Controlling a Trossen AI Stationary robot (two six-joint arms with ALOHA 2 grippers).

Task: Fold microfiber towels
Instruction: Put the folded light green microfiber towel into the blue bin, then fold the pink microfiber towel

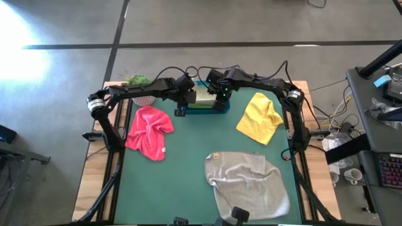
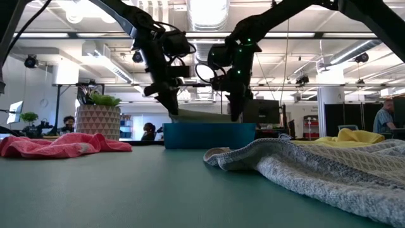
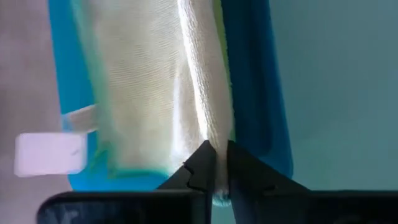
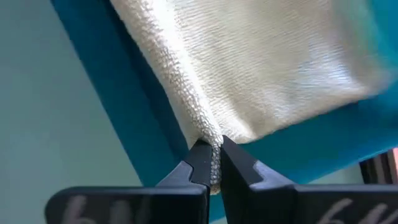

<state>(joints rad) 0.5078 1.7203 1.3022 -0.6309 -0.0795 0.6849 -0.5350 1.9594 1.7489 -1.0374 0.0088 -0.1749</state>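
Two claws pinch one pale towel at the blue tray.
We see the left claw (image 3: 216, 163) and right claw (image 4: 212, 163) each pressed onto the towel (image 1: 203, 96), which is held just over the tray (image 1: 217, 108) at the tabletop's far edge, its edge spanning both claws.

Even overhead lighting; a bright glare patch on the floor (image 1: 25, 59) at upper left in the high view. Ceiling lights (image 2: 209, 11) bloom in the low view, leaving both arms as dark silhouettes. Both wrist views are soft, the cloth (image 3: 155, 87) slightly overexposed.
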